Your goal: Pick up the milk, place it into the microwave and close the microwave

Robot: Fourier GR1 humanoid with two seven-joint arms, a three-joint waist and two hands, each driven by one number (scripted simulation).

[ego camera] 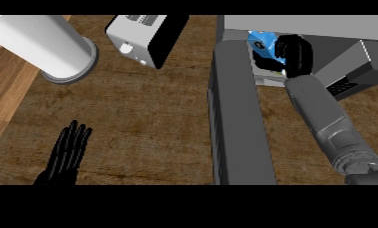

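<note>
**Counter layout**

Microwave point(295, 24) sits at counter's point(148, 122) far right corner, its door point(240, 117) swung open toward the near edge. Milk point(262, 44) inside the cavity. Toaster point(144, 37) at far edge, centre; cylinder point(44, 44) at far left corner.

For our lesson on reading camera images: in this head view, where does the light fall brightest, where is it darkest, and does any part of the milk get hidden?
Head view: brightest on the white cylinder; darkest on the black hands; the right hand curls round the blue milk, hiding part of it; the left hand shows no glare.
</note>
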